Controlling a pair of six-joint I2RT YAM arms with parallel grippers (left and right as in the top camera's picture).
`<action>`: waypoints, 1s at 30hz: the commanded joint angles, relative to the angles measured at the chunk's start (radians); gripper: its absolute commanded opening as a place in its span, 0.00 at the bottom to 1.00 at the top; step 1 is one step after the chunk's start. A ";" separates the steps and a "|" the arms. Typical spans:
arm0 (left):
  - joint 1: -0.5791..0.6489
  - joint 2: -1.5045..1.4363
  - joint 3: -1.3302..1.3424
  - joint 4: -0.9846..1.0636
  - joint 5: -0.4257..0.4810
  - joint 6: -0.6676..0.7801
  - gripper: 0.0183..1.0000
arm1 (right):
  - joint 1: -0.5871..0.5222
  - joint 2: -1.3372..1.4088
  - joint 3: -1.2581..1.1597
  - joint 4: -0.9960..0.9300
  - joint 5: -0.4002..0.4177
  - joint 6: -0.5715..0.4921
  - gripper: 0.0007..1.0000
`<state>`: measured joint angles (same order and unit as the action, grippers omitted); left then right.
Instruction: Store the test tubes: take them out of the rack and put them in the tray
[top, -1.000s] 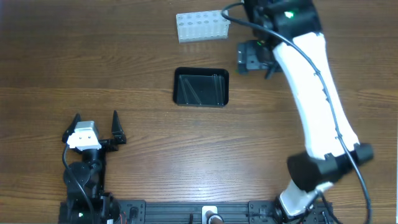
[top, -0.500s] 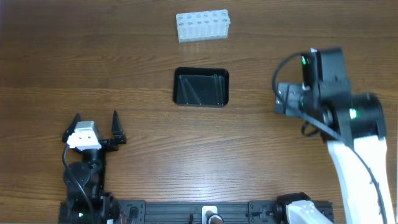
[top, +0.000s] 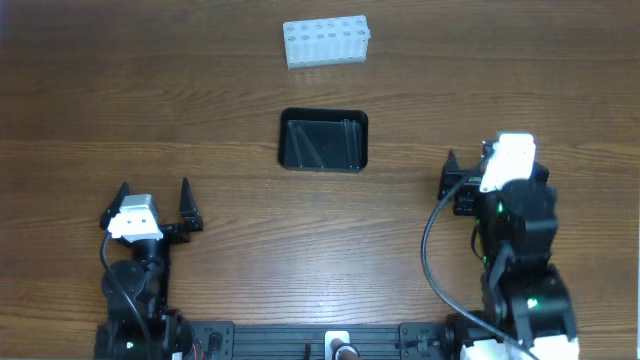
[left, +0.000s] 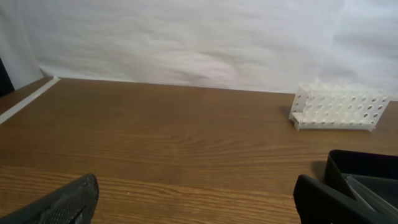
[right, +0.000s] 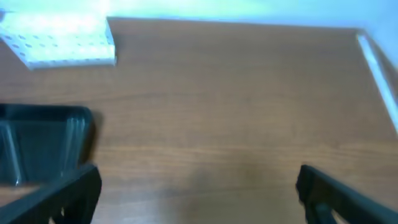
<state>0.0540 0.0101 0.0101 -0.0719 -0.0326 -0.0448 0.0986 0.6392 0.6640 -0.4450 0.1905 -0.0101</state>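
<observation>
The white rack (top: 327, 42) stands at the far edge of the wooden surface (top: 200, 110), at 12 o'clock in the top view. Directly toward 6 o'clock from it, apart from it, sits the black tray (top: 284, 142). Inside the tray lie clear test tubes (top: 318, 146), seen as thin pale lines slanting across its floor; how many there are cannot be told. Whether any tube stands in the rack's holes cannot be told either.

The left gripper (top: 155, 203) rests low near its base at about 8 o'clock on the surface, its fingers (top: 187, 205) spread wide with nothing between them. From it, the tray lies toward 2 o'clock and the rack toward 1 o'clock, both well apart from the fingertips. In the left wrist view the rack shows far ahead against the pale wall, and a corner of the tray sits just beyond one dark fingertip.

The right gripper (right: 198, 175) sits near its base at about 4 o'clock on the surface, with its fingers (right: 68, 190) parted wide and holding nothing; bare wood shows between them. From it, the tray lies toward 10 o'clock and the rack toward 11 o'clock, both well apart. In the right wrist view the tray's end wall lies just beyond one fingertip, not touching it, and the rack stands farther off on the same side.
</observation>
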 joint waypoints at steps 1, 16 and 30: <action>0.004 -0.007 -0.004 0.000 0.006 0.015 1.00 | -0.008 -0.103 -0.153 0.138 0.013 -0.048 0.99; 0.004 -0.007 -0.004 0.000 0.006 0.015 1.00 | -0.008 -0.275 -0.533 0.727 0.013 -0.047 0.99; 0.004 -0.007 -0.004 0.000 0.006 0.014 1.00 | -0.048 -0.310 -0.658 0.893 0.013 -0.047 0.99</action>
<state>0.0540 0.0101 0.0101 -0.0715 -0.0326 -0.0448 0.0715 0.3511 0.0109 0.4545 0.1978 -0.0563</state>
